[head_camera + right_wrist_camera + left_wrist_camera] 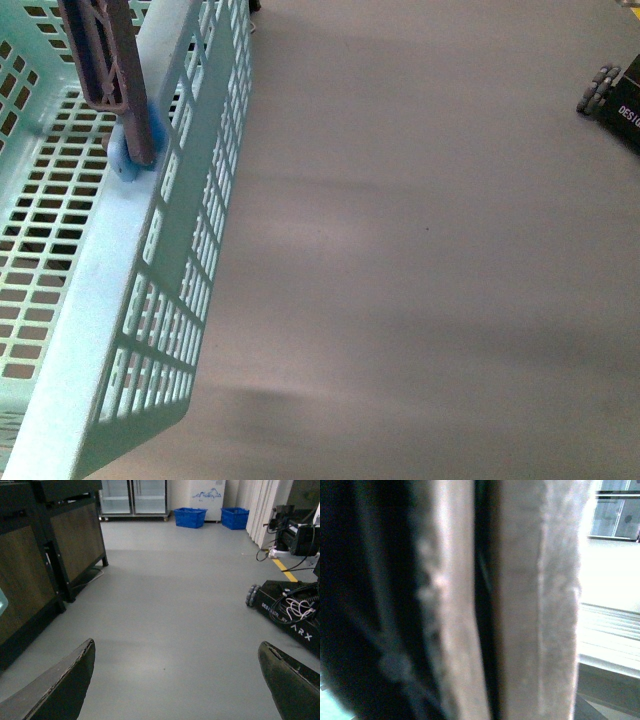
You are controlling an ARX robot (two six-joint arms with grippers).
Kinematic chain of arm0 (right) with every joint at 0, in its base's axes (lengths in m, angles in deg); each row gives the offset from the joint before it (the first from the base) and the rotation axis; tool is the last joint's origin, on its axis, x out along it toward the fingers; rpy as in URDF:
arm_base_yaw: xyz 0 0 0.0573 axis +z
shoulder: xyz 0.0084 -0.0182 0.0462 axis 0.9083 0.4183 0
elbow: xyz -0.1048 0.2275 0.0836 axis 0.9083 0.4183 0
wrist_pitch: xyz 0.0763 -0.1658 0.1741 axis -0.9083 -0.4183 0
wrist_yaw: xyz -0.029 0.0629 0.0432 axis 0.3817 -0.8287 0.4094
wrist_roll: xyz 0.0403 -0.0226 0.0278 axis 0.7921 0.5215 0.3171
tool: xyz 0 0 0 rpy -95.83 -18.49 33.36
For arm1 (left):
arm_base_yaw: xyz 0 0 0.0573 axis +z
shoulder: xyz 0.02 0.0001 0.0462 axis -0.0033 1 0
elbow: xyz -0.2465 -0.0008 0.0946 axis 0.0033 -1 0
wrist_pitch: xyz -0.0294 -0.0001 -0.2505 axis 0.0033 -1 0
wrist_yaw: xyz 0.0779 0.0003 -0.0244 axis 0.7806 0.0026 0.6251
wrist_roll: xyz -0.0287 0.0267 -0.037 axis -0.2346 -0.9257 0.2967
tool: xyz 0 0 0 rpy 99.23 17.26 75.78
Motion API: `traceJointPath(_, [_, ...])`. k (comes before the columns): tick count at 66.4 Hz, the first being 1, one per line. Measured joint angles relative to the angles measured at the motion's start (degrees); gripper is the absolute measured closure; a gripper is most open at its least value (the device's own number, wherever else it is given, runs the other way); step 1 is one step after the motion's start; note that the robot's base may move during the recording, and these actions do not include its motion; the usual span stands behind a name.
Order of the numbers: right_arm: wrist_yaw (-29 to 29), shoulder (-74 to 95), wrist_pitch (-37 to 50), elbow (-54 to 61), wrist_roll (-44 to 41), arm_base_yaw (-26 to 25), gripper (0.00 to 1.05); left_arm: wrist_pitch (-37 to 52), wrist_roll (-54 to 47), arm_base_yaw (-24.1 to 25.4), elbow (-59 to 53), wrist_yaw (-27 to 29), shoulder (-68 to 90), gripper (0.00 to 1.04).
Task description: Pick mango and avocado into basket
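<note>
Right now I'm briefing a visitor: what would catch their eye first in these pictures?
The light blue basket fills the front view's left side, its brown handle near the top. Bare grey floor spreads to its right. In the right wrist view, the right tool stands open over that floor, with two blue bins far off.

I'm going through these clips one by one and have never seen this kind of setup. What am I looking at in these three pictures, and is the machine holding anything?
This is a two-armed robot with three cameras. The front view, from its body, looks down at a grey floor with a light blue basket at the left and its brown handle standing up. The basket floor that shows is bare; no mango or avocado appears anywhere. At the far right is part of a black wheeled base.

The left wrist view is blurred: something pale brown fills it at very close range, so I cannot tell what the left jaws are doing.

The right wrist view looks along the floor past the right gripper, whose jaws are wide apart and empty. Beyond are dark cabinets and two blue bins.
</note>
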Motion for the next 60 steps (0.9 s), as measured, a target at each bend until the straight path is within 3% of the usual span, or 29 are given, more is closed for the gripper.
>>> traceJointPath(60, [0.0, 0.0, 0.0, 0.0, 0.0, 0.02, 0.09, 0.0, -0.02, 0.0, 0.0, 0.0, 0.02, 0.78])
